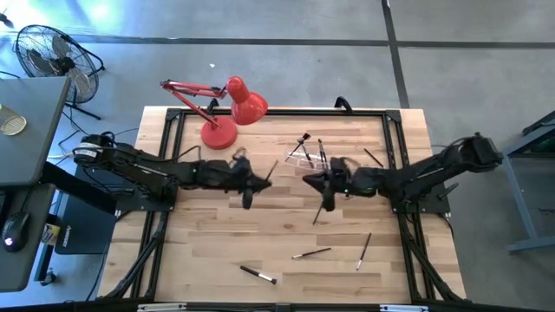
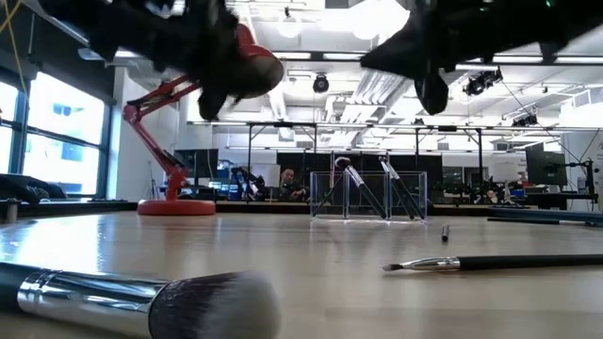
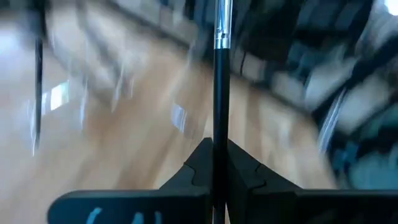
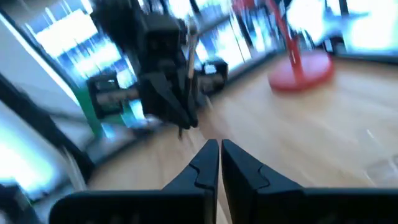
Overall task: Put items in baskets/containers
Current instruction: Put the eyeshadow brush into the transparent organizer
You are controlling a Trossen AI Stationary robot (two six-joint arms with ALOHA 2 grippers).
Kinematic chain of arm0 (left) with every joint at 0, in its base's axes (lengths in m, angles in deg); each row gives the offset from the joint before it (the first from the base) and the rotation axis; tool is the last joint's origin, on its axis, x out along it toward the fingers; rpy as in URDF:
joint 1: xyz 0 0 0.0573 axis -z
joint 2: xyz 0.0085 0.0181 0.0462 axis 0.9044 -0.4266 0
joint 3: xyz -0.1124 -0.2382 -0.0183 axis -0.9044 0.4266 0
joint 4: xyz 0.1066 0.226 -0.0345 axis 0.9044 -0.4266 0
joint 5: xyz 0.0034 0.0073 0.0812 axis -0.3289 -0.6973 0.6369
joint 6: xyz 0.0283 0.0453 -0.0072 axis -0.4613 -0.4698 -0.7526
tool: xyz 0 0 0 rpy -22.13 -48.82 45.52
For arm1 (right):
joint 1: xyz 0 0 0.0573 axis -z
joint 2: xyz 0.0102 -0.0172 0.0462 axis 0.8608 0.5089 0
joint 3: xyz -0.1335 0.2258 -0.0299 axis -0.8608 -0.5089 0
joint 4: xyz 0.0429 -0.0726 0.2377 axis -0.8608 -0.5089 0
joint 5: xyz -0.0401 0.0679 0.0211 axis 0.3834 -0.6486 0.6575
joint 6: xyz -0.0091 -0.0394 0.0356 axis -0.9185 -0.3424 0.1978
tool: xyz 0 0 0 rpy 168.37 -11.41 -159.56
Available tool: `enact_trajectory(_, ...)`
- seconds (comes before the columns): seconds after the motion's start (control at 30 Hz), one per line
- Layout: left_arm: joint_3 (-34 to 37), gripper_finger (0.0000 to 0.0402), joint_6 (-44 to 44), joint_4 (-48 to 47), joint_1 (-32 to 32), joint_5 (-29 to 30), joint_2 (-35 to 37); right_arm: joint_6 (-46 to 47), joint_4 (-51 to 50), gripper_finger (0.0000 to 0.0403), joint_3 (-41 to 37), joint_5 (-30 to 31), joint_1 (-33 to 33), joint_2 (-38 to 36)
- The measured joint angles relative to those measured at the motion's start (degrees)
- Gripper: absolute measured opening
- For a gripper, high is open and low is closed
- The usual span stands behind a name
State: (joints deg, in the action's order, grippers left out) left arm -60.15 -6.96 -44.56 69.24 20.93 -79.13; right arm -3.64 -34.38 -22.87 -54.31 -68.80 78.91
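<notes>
The clear holder [image 1: 302, 154] stands near the table's [image 1: 208, 251] far edge, brushes leaning inside. The left gripper [image 1: 257, 181], near mid-table, clamps one brush [image 3: 219, 93] upright (bristle end up, ready for insertion). The right gripper [image 1: 317, 182] hovers just beside the holder, fingers closed on nothing. Loose brushes [image 1: 312, 253] lie nearer the front.

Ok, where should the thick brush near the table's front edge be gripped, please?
Take the thick brush by its dark handle, behind the silver ferrule, coming straight down and closing across it. It lies flat on the table, bare wood either side; the bristles would probably yield.
</notes>
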Motion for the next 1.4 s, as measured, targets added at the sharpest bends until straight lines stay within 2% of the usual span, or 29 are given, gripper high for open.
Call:
enact_trajectory(0.1,0.0,0.0007,-0.01,8.19,0.0,5.43,0.04,-0.03,11.24,0.0017,-2.71,2.09,0.0,0.24)
enact_trajectory(0.2,0.0,0.0007,0.0,11.2,-0.02,8.2,0.04,-3.03,12.19,0.0028,-1.68,2.38,0.02,0.22)
enact_trajectory(0.33,-0.22,0.0007,2.31,13.0,0.02,8.56,0.02,-9.98,6.09,0.0057,4.47,1.59,0.26,0.23)
enact_trajectory(0.47,-4.03,0.0007,4.89,11.74,0.04,8.94,-2.52,-12.02,-6.01,0.009,11.86,1.05,1.88,0.26)
enact_trajectory(0.6,-9.17,0.0007,3.43,11.32,0.52,9.32,-5.66,-12.14,-16.14,0.0116,17.76,-2.89,4.68,0.24)
enact_trajectory(0.7,-12.44,0.0007,2.15,9.73,0.52,9.26,-8.34,-12.09,-18.36,0.0127,19.56,-7.59,6.74,0.28)
enact_trajectory(0.9,-16.57,0.0007,0.2,9.1,0.54,8.32,-11.05,-8.62,-18.2,0.013,19.79,-13.51,9.12,0.28)
enact_trajectory(1.27,-21.24,0.0007,-0.06,5.76,0.81,6.62,-13.78,-10.93,-16.0,0.0127,19.76,-15.02,9.42,0.3)
enact_trajectory(1.4,-20.96,0.0007,-0.02,5.0,0.81,5.87,-14.15,-12.91,-15.8,0.0091,19.76,-14.66,9.42,0.3)
